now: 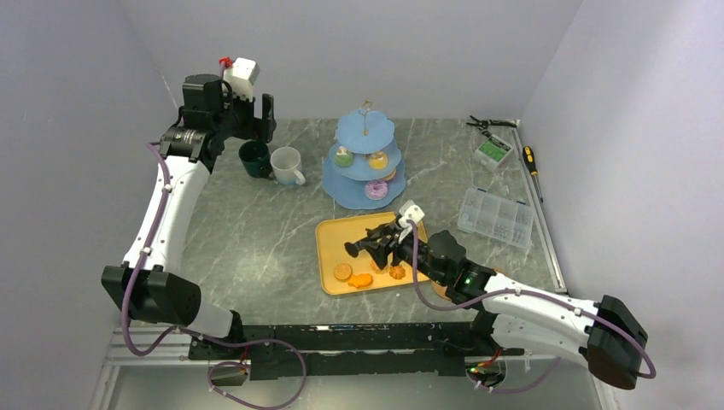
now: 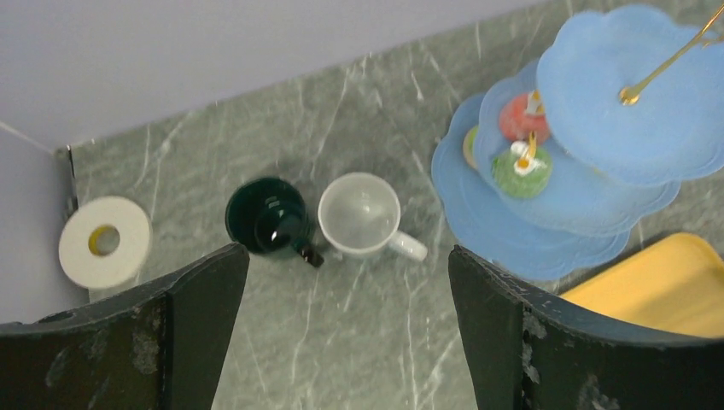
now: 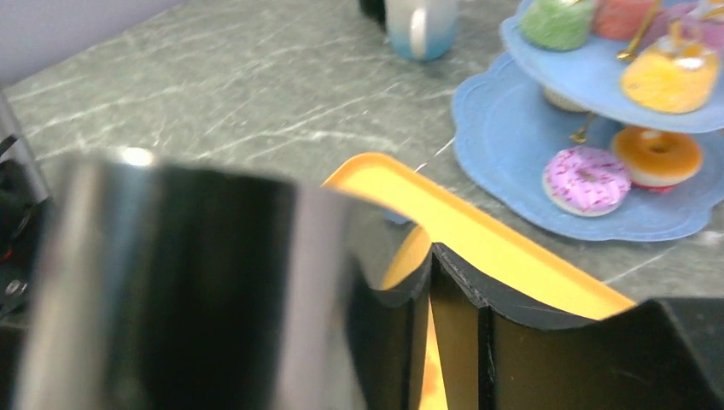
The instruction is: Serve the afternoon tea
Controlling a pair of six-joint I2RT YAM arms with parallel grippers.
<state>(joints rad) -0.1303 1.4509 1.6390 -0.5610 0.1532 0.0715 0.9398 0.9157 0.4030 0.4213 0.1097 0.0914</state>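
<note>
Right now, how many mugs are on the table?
2. The dark green mug stands at the far left. The white mug sits just right of it, between it and the blue stand. None looks hidden.

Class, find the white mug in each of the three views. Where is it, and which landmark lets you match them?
Top external: white mug left of centre, beside the dark green mug.
Left wrist: white mug mid-picture, seen from above, handle to the lower right.
Right wrist: white mug at the top edge, only partly in view.
Shared landmark: the light-blue three-tier stand, right of the mug in every view.
</note>
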